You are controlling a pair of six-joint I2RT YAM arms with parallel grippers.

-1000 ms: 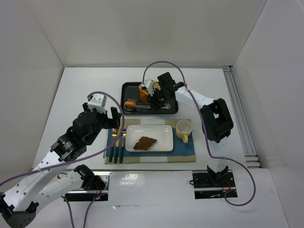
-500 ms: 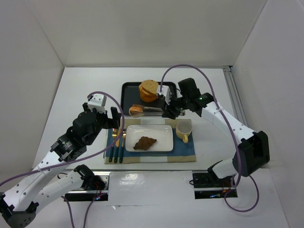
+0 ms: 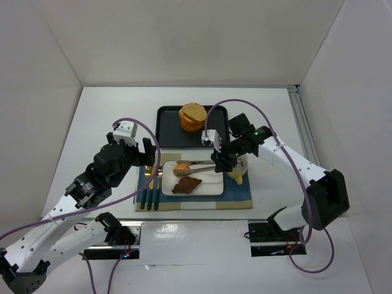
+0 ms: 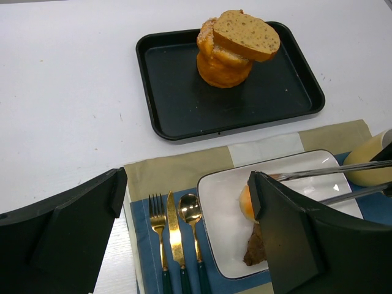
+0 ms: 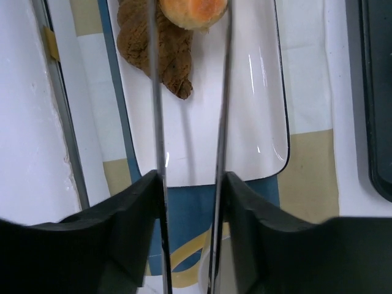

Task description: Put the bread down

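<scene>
One small round bun (image 5: 193, 11) sits pinched at the tips of the tongs (image 3: 199, 165), over the white plate (image 3: 211, 184) and just beside the dark croissant (image 3: 185, 184). We cannot tell whether it touches the plate yet. Our right gripper (image 5: 190, 190) squeezes the tongs' arms together. We judge this the set-down step: next we lower, ease the squeeze, and lift the tongs clear. More bread (image 4: 245, 33) waits stacked on the black tray (image 3: 168, 125). Our left gripper (image 4: 187, 190) hangs spread apart, holding nothing.
</scene>
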